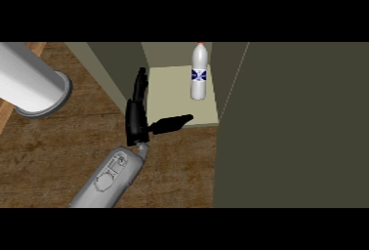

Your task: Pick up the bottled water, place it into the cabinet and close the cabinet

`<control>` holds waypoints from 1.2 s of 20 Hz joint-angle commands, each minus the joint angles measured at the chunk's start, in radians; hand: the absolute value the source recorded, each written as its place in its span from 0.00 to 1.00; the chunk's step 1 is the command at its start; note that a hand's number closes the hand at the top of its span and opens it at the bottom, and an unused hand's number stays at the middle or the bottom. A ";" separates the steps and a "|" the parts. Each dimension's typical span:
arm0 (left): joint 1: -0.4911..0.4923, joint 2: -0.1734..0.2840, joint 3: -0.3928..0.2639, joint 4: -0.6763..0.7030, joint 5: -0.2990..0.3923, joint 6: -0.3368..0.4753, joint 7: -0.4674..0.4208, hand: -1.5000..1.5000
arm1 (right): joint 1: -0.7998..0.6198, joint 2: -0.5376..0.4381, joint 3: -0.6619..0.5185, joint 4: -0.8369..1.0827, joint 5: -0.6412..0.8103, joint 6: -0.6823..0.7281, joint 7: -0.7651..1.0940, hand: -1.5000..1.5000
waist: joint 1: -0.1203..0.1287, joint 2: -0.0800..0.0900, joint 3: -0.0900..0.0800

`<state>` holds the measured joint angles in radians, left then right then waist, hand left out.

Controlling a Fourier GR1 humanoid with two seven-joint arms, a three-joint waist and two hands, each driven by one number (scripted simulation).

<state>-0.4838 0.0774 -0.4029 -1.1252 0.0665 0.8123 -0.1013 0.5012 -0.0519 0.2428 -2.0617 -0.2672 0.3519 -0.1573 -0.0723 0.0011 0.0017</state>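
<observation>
A brown wood-grained counter (65, 146) is seen across the left and lower part of the view. At the upper left, a large white cylinder (25, 78) with a grey rim is shown lying above the counter's edge.

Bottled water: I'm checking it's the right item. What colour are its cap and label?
Head view: the bottled water is white, with a red cap and a dark blue label.
</observation>
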 commanded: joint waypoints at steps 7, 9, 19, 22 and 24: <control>-0.157 0.043 0.187 0.093 0.208 -0.329 -0.245 0.00 | 0.014 0.014 0.006 -0.037 0.013 -0.034 0.009 0.00 | 0.028 0.010 -0.004; -0.118 0.034 0.185 0.099 0.230 -0.380 -0.306 0.00 | 0.028 0.041 0.043 -0.004 0.069 -0.054 -0.020 0.00 | 0.040 0.006 -0.003; 0.009 0.012 0.152 -0.059 0.260 -0.460 -0.309 0.00 | 0.023 0.016 0.031 -0.042 0.049 -0.066 0.018 0.00 | 0.069 -0.003 -0.002; 0.019 0.038 0.159 -0.109 0.293 -0.527 -0.263 0.00 | 0.060 0.000 0.023 -0.114 0.022 -0.073 0.047 0.00 | 0.068 -0.003 -0.002; 0.101 0.075 0.159 -0.177 0.304 -0.573 -0.293 0.00 | 0.093 0.001 0.041 -0.115 0.042 -0.070 0.024 0.00 | 0.072 -0.004 -0.002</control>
<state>-0.4091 0.0677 -0.3057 -1.2010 0.3531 0.2913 -0.3873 0.5632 -0.0498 0.2636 -2.1450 -0.2391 0.2908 -0.1348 -0.0091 0.0024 -0.0029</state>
